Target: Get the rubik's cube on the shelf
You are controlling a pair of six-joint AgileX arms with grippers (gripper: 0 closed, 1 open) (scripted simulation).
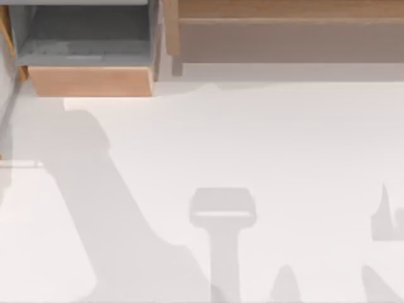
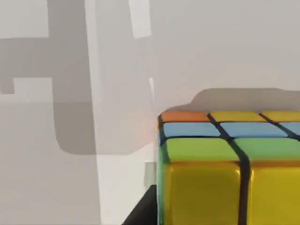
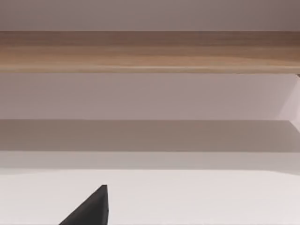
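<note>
The small, mostly yellow rubik's cube (image 2: 229, 168) is sitting close under the left gripper, grip state indeterminable. Transfer appears pending: carrying to the long light-brown wooden shelf (image 1: 284, 12).

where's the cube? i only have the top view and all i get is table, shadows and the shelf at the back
observer: the left wrist view has the cube very close up, yellow squares nearest, with the white table behind it.
operator: is it gripped
observer: can't tell. a dark bit of the left gripper sits right beside the cube's yellow side.
operator: and the right arm
observer: the right gripper is low over the table, facing the shelf, whose wood plank it sees edge-on.
</note>
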